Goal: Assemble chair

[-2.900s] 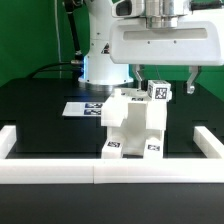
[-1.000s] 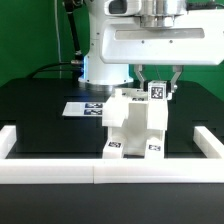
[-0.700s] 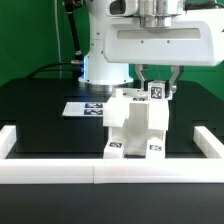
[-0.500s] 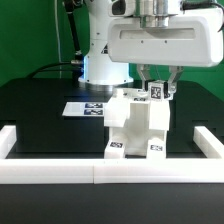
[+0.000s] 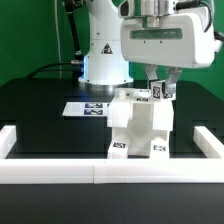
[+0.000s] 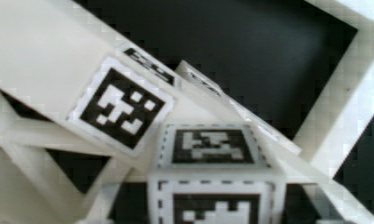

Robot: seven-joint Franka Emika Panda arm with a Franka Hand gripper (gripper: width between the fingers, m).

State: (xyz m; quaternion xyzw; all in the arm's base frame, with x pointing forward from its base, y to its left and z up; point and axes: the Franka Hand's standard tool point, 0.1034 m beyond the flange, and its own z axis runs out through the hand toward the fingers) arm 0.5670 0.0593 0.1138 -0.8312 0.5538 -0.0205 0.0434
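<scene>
Claw [image 5: 159, 90] clamped on tagged post [image 6: 210, 150] atop chair [image 5: 135, 125]; fingers touching post sides.

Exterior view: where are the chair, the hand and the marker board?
chair [image 5: 135, 128], exterior view, front of its body.
hand [image 5: 160, 90], exterior view, between its fingertips.
marker board [image 5: 82, 108], exterior view, its flat top.

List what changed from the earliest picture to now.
The gripper closed on the tagged post atop the chair, then turned, nudging the chair slightly toward the exterior view's right. The marker board and border rails stayed put.
</scene>
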